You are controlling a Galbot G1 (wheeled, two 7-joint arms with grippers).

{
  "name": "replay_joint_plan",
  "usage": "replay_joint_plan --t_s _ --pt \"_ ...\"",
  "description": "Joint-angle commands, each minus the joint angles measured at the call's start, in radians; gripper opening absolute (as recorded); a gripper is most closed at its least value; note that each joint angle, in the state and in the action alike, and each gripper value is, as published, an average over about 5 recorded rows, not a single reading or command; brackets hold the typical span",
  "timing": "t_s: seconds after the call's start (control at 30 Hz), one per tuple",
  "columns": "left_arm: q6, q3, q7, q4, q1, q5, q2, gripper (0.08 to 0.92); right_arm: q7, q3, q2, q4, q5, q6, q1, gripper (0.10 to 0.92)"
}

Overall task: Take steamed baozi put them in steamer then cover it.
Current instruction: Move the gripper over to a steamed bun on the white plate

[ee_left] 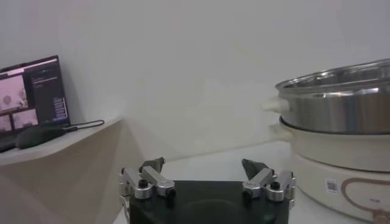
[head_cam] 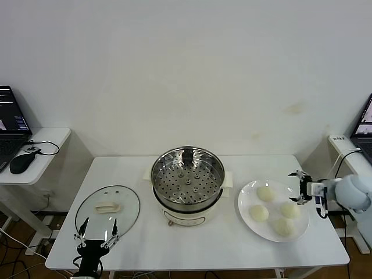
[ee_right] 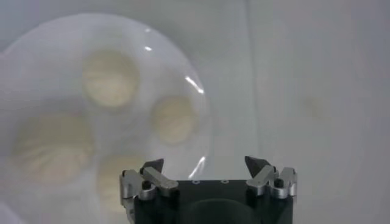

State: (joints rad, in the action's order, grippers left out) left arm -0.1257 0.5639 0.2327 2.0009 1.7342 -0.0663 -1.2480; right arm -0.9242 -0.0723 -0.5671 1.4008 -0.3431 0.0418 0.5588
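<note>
The steamer (head_cam: 188, 180), a shiny steel pot with an empty perforated tray on a cream base, stands uncovered mid-table; it also shows in the left wrist view (ee_left: 335, 122). Several pale baozi (head_cam: 265, 193) lie on a white plate (head_cam: 246, 201) to its right. My right gripper (head_cam: 301, 187) is open and empty above the plate's right edge. In the right wrist view it (ee_right: 204, 164) hovers over the plate rim (ee_right: 204, 115), with the baozi (ee_right: 173, 119) apart from its fingers. My left gripper (head_cam: 97, 229) is open and empty at the table's front left; it also shows in the left wrist view (ee_left: 204, 165).
A glass lid (head_cam: 108, 207) with a cream handle lies flat on the table left of the steamer, just beyond my left gripper. A side table at the left holds a laptop (head_cam: 10, 119) and a mouse (head_cam: 22, 163). Another laptop (head_cam: 365, 125) stands at the right.
</note>
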Motion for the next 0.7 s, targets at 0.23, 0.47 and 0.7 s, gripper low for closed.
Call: replay_joint_plan --t_s 0.23,0.47,0.7 --pt "0.001 0.012 -0.001 -0.005 -0.007 0.003 -0.001 0.823 -0.080 -0.360 -0.137 -0.233 0.004 -0.013 -0.315 0.823" --pt "-0.001 0.024 0.001 -0.011 -0.012 -0.004 0.002 0.823 -0.075 -0.337 -0.191 -0.291 -0.030 -0.007 -0.289 0.823" --pt "-0.006 0.030 0.002 -0.012 -0.011 -0.006 0.003 0.823 -0.066 -0.330 -0.238 -0.346 -0.047 -0.003 -0.294 0.823"
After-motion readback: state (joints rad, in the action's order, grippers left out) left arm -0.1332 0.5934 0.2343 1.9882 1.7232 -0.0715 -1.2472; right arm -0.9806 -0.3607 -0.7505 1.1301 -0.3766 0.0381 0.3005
